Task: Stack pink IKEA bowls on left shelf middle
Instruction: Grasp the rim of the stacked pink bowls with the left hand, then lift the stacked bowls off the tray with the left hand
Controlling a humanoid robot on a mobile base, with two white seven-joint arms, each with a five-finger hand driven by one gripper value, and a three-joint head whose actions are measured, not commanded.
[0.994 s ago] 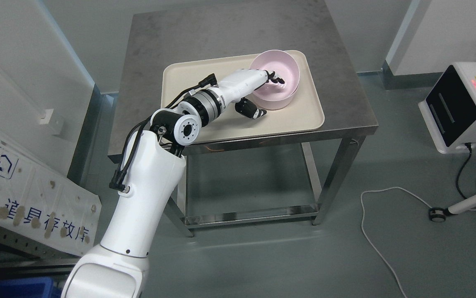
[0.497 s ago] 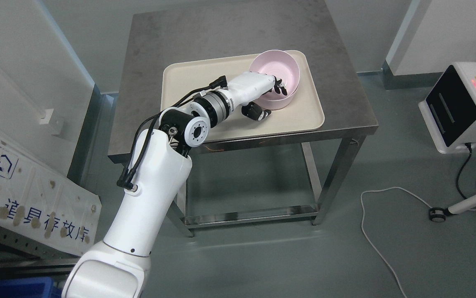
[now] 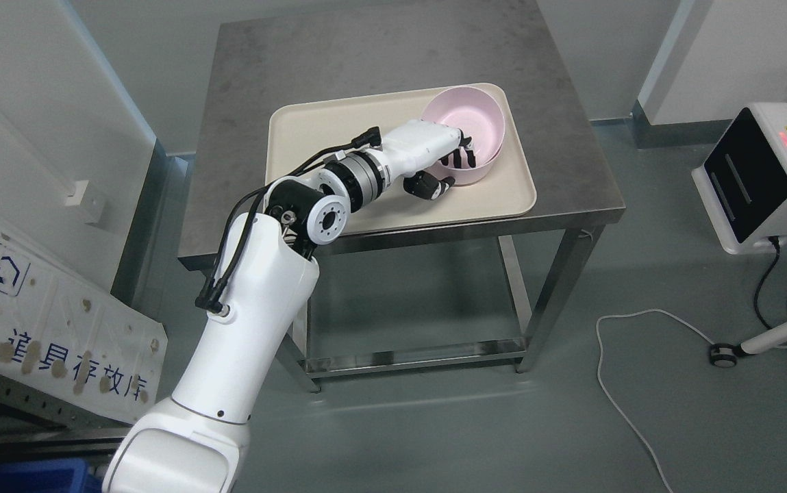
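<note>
Since half a second ago the pink bowl point(image 3: 470, 129) has moved a little to the right and toward the front, still within the outline of the tray point(image 3: 338, 137) with its mouth up. My left hand point(image 3: 438, 161) has also crept a little to the right, and the bowl with it.

My left hand is pinching the bowl's rim at its seven o'clock edge. The dark fingers point(image 3: 460, 153) hook over the rim into the inside, and the thumb point(image 3: 429, 185) presses against the outer wall from below (its tip is partly hidden by the bowl, so I cannot see exactly where it touches). My forearm point(image 3: 366, 174) runs in from eight o'clock across the front part of the tray.

The bowl is in the tray's two o'clock corner, its far rim close to the tray's raised edge. I cannot tell whether its base is touching the tray at all or is fully lifted.

The tray lies on the grey metal table point(image 3: 379, 48), toward the table's front half. On the floor at three o'clock stands a white box with a black screen point(image 3: 756, 174), well apart from the table, and a white cable point(image 3: 629, 404) curls across the floor at four o'clock.
</note>
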